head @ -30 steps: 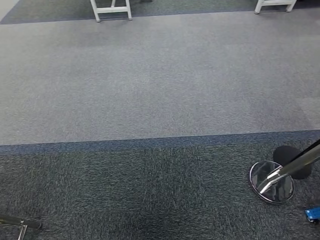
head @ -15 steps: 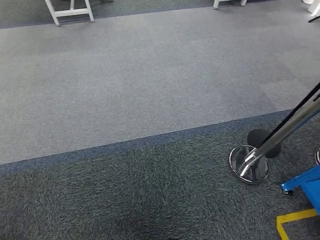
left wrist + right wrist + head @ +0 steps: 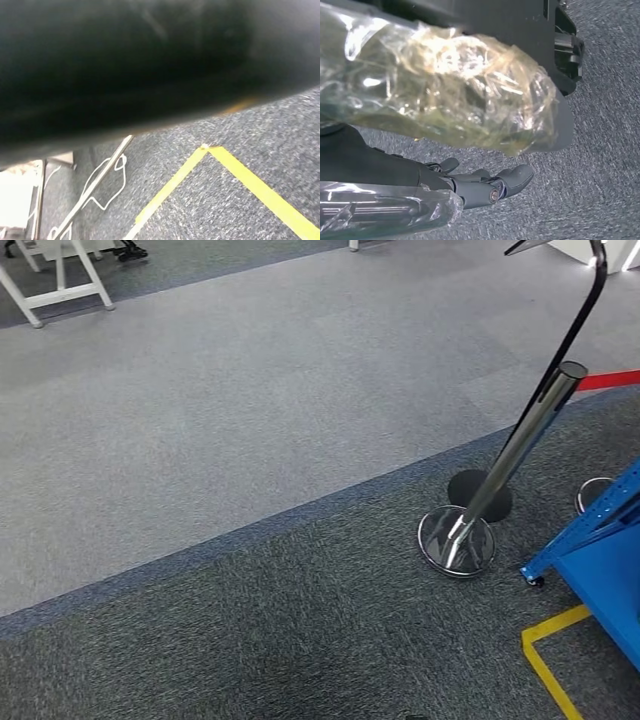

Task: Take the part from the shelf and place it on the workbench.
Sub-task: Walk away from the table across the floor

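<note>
From the head camera I see dark grey carpet [image 3: 302, 640] nearest me, with a yellow tape corner [image 3: 547, 640] marked on the floor at the near right. Just beyond that tape, a blue metal frame [image 3: 596, 550], perhaps the foot of the shelf, comes in from the right edge on a small caster. Left of it stands a chrome barrier post [image 3: 513, 455] on a round polished base [image 3: 456, 540], with a red belt [image 3: 607, 380] running off to the right from its top. A black stand [image 3: 562, 350] on a flat dark foot sits just behind the post. Farther out a lighter grey carpet band [image 3: 226, 400] crosses the floor, and white table legs [image 3: 56, 285] stand at the far left.

At the right wrist, the right hand [image 3: 482, 187] hangs over the carpet, dark fingers [image 3: 512, 177] stretched out and holding nothing that I can see, with crinkled clear plastic wrap [image 3: 444, 85] beside it. I cannot tell the left hand's state. I cannot locate the part.
</note>
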`<state>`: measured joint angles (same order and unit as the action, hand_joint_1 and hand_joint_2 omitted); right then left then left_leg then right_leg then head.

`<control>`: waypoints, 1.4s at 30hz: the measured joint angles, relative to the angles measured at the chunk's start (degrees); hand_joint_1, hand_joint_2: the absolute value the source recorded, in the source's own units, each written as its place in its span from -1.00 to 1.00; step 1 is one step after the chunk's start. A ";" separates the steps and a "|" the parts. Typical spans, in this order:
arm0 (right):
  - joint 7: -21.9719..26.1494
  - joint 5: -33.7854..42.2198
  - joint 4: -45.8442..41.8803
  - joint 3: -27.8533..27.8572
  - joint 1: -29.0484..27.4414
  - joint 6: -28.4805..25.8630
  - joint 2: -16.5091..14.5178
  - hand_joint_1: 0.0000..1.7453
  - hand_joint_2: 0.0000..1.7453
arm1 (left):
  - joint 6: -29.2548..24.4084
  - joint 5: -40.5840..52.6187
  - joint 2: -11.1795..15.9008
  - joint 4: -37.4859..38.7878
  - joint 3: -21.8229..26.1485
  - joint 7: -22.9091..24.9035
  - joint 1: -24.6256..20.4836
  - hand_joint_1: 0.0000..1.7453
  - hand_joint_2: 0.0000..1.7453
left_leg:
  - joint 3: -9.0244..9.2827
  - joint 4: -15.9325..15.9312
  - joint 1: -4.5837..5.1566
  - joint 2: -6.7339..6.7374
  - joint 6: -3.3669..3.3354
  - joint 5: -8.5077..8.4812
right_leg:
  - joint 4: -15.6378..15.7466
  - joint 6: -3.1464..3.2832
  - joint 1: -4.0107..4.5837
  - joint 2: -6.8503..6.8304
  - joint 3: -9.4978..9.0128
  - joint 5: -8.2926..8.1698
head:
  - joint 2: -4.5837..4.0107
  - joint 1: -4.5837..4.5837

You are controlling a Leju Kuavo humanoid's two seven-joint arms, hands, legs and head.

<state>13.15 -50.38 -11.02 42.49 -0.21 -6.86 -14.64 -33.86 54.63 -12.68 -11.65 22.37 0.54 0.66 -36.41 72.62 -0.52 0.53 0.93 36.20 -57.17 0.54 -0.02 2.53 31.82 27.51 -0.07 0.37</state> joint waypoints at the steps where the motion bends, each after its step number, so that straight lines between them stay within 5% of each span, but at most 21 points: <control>1: -0.01 -0.02 0.00 0.00 0.00 0.01 -0.01 -1.00 -1.00 | -0.01 -0.01 0.02 0.00 0.02 0.01 0.00 -1.00 -1.00 | 0.58 -1.75 0.04 -0.33 -0.28 -1.83 | -0.01 0.00 0.08 0.86 -0.08 -0.02 | 0.00 -0.01; 4: 0.02 -0.13 0.00 0.00 0.04 0.08 -0.08 -1.00 -1.00 | -0.01 -0.01 0.07 0.00 0.06 0.01 -0.01 -1.00 -1.00 | 4.74 -11.96 0.13 -4.08 -1.30 -7.51 | -0.16 -0.23 0.24 3.09 -0.08 -0.09 | 0.00 -0.02; 6: 0.06 -0.17 0.00 0.02 0.01 0.13 -0.11 -1.00 -1.00 | -0.02 -0.02 0.13 0.00 0.08 0.01 -0.09 -1.00 -1.00 | 5.84 -14.85 0.20 -5.49 -1.59 -7.89 | -0.25 -0.75 0.16 4.23 0.39 -0.26 | 0.00 -0.01; 8: 0.08 -0.19 0.00 0.04 -0.09 0.17 -0.09 -1.00 -1.00 | -0.02 -0.03 0.12 0.00 0.10 0.03 -0.22 -1.00 -1.00 | 6.01 -15.55 0.18 -4.34 -1.86 -8.03 | -0.22 -1.41 -0.04 4.89 1.14 -0.43 | 0.00 -0.02; 10: 0.10 -0.24 0.00 0.04 -0.04 0.21 -0.04 -1.00 -1.00 | -0.01 -0.01 0.03 0.00 0.12 0.04 -0.21 -1.00 -1.00 | 6.21 -16.26 0.03 -2.80 -2.39 -8.39 | -2.29 -1.89 0.03 2.65 2.56 0.99 | 0.00 -0.27; 13: 0.13 -0.37 0.00 0.05 0.03 0.27 -0.01 -1.00 -1.00 | 0.01 0.03 -0.01 0.00 0.13 0.04 0.01 -1.00 -1.00 | 6.32 -16.49 0.12 -0.18 -2.79 -8.34 | -12.46 -2.57 -0.14 -1.34 7.45 6.12 | 0.00 -0.58; 15: 0.13 -0.44 0.00 0.07 -0.01 0.44 0.03 -1.00 -1.00 | -0.01 0.07 0.03 0.00 0.14 0.04 0.04 -1.00 -1.00 | 6.35 -16.44 0.16 1.53 -2.71 -8.21 | -15.82 -3.06 -0.42 -2.02 8.96 6.66 | 0.00 -0.56; 19: 0.46 -0.60 -0.05 0.09 -0.05 0.99 0.15 -1.00 -1.00 | -0.04 0.40 -0.12 0.00 0.15 0.03 -0.08 -1.00 -1.00 | 6.81 -16.27 0.04 3.87 -2.09 -7.72 | -4.67 -3.48 -0.80 -4.31 2.51 0.72 | 0.00 -0.59; 26: 0.57 -0.67 -0.10 0.09 0.00 1.02 0.15 -1.00 -1.00 | -0.08 0.50 -0.12 0.00 0.18 0.03 -0.05 -1.00 -1.00 | 6.96 -16.02 0.34 4.48 -1.56 -7.31 | -1.00 -3.17 -0.54 -6.48 0.25 0.43 | 0.00 -0.62; 27: 0.63 -0.72 -0.13 0.09 -0.05 1.03 0.15 -1.00 -1.00 | -0.09 0.52 -0.10 0.00 0.21 0.03 -0.12 -1.00 -1.00 | 7.10 -15.92 0.43 5.06 -1.22 -7.13 | -0.60 -2.62 -0.39 -6.25 0.06 0.57 | 0.00 -0.57; 30: 0.80 -1.09 -0.23 0.10 -0.20 1.05 0.09 -1.00 -1.00 | -0.09 0.49 -0.09 0.00 0.39 -0.02 -0.23 -1.00 -1.00 | 3.00 -5.72 0.06 1.87 0.05 -1.23 | -0.30 -0.51 -0.37 -2.59 0.11 0.28 | 0.00 -0.05; 31: 0.81 -1.19 -0.26 0.11 -0.20 1.06 0.07 -1.00 -1.00 | -0.06 0.43 -0.07 0.00 0.47 -0.07 -0.14 -1.00 -1.00 | 0.90 -1.32 -0.05 0.27 0.18 0.71 | -0.28 -0.24 -0.38 -1.48 0.10 0.19 | 0.00 0.06; 32: 0.81 -1.22 -0.28 0.12 -0.23 1.07 0.07 -1.00 -1.00 | -0.02 0.32 -0.04 0.00 0.59 -0.12 -0.08 -1.00 -1.00 | -0.11 0.35 -0.03 0.12 0.07 0.61 | -0.29 -0.20 -0.31 -0.64 0.07 0.18 | 0.00 0.07; 34: 0.80 -1.28 -0.28 0.13 -0.24 1.08 0.07 -1.00 -1.00 | 0.05 0.07 -0.01 0.00 0.95 -0.33 -0.04 -1.00 -1.00 | 0.70 -2.55 -0.02 -0.45 -0.43 -2.76 | -0.31 -0.20 -0.20 1.08 -0.08 0.15 | 0.00 0.06; 36: 0.80 -1.38 -0.28 0.13 -0.19 1.11 0.04 -1.00 -1.00 | 0.07 -0.07 0.02 0.00 1.29 -0.59 -0.04 -1.00 -1.00 | 3.53 -9.75 -0.06 -3.38 -1.16 -6.92 | -0.44 -0.35 -0.12 2.58 -0.08 0.13 | 0.00 0.04; 38: 0.79 -1.45 -0.31 0.14 -0.16 1.16 0.02 -1.00 -1.00 | 0.09 -0.13 0.05 0.00 1.43 -0.74 -0.07 -1.00 -1.00 | 5.22 -14.13 -0.07 -5.82 -1.44 -8.16 | -0.62 -0.79 -0.16 3.83 0.36 0.03 | 0.00 0.01; 40: 0.78 -1.50 -0.33 0.17 -0.24 1.19 0.03 -1.00 -1.00 | 0.11 -0.20 0.06 0.00 1.46 -0.80 -0.14 -1.00 -1.00 | 5.49 -15.04 -0.03 -5.18 -1.55 -8.06 | -0.47 -1.56 -0.33 5.13 1.01 -0.26 | 0.00 0.00; 42: 0.78 -1.51 -0.33 0.20 -0.27 1.20 0.07 -1.00 -1.00 | 0.11 -0.23 -0.01 0.00 1.51 -0.84 -0.21 -1.00 -1.00 | 5.71 -15.74 -0.15 -3.60 -2.06 -8.47 | -1.49 -2.18 -0.32 3.88 1.98 0.51 | 0.00 -0.19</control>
<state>13.93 -51.89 -11.34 42.69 -0.48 -5.67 -14.58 -33.75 54.40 -12.68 -11.65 23.87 -0.30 0.45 -30.69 56.88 -0.67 -3.06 -1.14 27.74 -58.66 -1.64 -0.34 6.41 33.80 28.02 -0.07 0.19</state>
